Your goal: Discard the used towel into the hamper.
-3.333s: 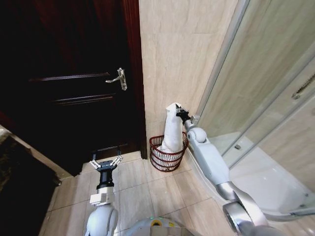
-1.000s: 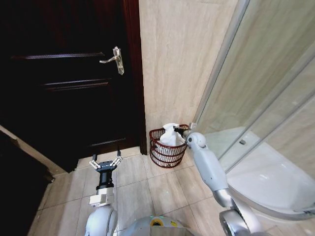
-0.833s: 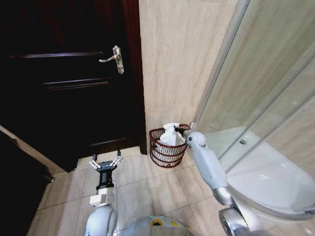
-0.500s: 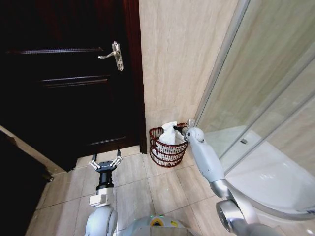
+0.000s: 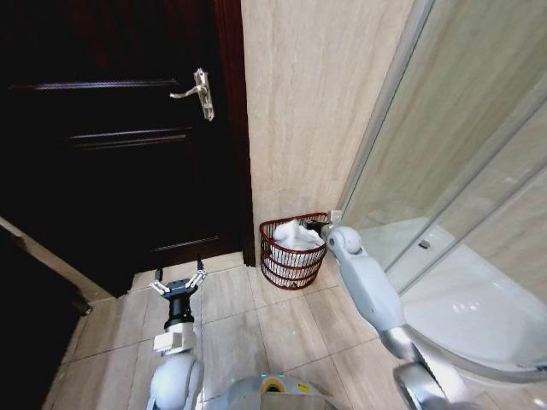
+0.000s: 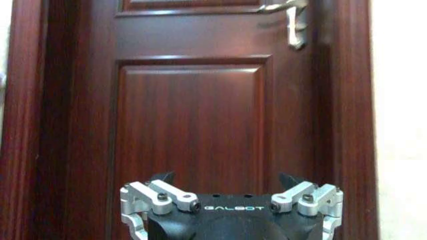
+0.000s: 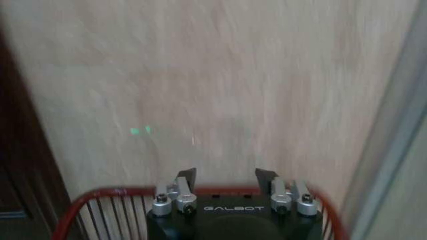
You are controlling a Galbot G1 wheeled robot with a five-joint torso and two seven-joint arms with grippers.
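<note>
On the tiled floor [image 5: 256, 329] against the beige wall, the white towel [image 5: 297, 236] fills the hamper [image 5: 291, 265], right gripper [image 5: 320, 227] at its rim with fingers spread, left gripper [image 5: 178, 282] likewise spread by the door [image 5: 120, 171].

High head view, 2 wrist close-ups

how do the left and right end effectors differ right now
The left end effector hangs low over the floor tiles facing the dark wooden door; the right end effector is stretched out to the rim of the hamper, by the white towel inside. The left arm sits close to the body, the right arm extended. Both are open and hold nothing.
</note>
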